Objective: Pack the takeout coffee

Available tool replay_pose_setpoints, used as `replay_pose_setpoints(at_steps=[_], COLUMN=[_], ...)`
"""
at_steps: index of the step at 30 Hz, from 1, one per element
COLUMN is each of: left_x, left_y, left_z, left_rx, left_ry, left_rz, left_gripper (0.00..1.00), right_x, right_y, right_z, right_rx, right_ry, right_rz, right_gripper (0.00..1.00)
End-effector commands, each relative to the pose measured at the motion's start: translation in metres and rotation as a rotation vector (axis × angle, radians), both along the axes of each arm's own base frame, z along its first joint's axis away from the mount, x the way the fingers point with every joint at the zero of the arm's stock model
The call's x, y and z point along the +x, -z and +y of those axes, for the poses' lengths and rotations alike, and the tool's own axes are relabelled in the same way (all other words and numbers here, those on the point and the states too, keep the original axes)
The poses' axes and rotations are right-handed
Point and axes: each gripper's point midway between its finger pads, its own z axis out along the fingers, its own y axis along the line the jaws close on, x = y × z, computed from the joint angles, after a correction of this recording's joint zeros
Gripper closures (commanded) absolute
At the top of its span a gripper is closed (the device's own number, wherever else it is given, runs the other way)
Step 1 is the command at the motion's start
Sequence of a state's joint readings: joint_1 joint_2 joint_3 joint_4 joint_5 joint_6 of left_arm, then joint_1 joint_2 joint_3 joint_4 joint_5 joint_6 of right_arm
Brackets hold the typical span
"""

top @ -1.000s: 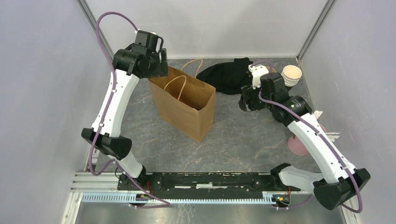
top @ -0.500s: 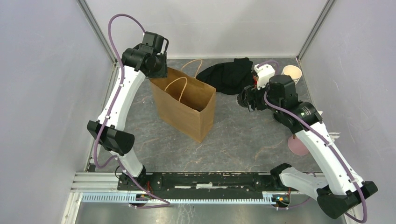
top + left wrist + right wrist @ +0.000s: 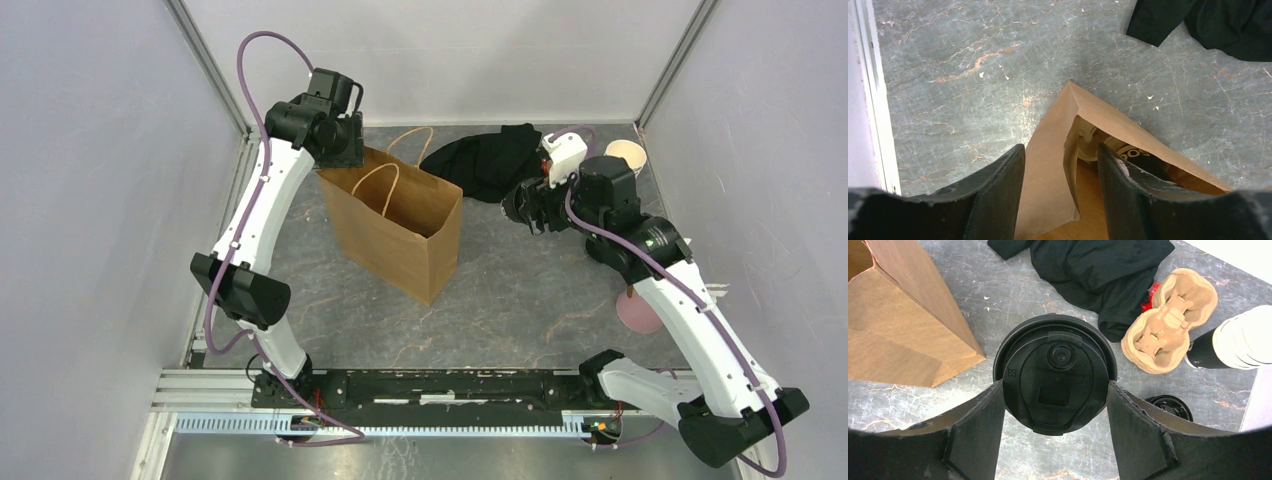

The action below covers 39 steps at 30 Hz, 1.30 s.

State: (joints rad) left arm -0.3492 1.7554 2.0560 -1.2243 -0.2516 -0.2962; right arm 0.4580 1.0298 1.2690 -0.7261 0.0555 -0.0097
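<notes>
Dead centre of the right wrist view, a lidded black cup (image 3: 1055, 370) sits clamped between the fingers of the right gripper (image 3: 1054, 386), lid up, over the grey table (image 3: 998, 295). Seen from above, it hangs right of the brown paper bag (image 3: 395, 225), near the black cloth (image 3: 485, 160). A cardboard cup carrier (image 3: 1168, 322), stacked lidless cups (image 3: 1243, 337) and a loose lid (image 3: 1170, 407) lie at the right. At the bag's upper-left corner the left gripper (image 3: 1060, 150) stands open, fingers astride the bag's wall.
</notes>
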Motion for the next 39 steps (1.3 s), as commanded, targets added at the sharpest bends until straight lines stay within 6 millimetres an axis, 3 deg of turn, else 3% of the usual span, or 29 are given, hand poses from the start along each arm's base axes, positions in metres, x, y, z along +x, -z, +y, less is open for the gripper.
replay_pose_setpoints(at_steps=[1, 6, 14, 31, 34, 39], left_x=[0.007, 0.005, -0.007, -0.049, -0.050, -0.035], left_y=[-0.016, -0.010, -0.018, -0.019, -0.016, -0.010], left_z=[-0.005, -0.008, 0.004, 0.019, 0.024, 0.030], left_rx=[-0.035, -0.043, -0.011, -0.023, 0.003, 0.037], left_ry=[0.050, 0.063, 0.039, -0.043, -0.057, -0.057], left_rz=[-0.046, -0.025, -0.034, 0.036, 0.050, 0.059], left_gripper=[0.40, 0.52, 0.63, 0.69, 0.68, 0.67], right_x=[0.010, 0.016, 0.019, 0.012, 0.011, 0.008], right_y=[-0.024, -0.031, -0.050, -0.076, -0.081, -0.091], right_z=[0.012, 0.018, 0.030, 0.039, 0.039, 0.041], right_rx=[0.032, 0.029, 0.056, 0.113, 0.122, 0.147], right_ry=[-0.043, -0.066, -0.119, -0.173, -0.175, -0.179], right_rz=[-0.065, -0.072, -0.102, -0.148, -0.156, -0.164], right_gripper=[1.00, 1.00, 1.00, 1.00, 1.00, 1.00])
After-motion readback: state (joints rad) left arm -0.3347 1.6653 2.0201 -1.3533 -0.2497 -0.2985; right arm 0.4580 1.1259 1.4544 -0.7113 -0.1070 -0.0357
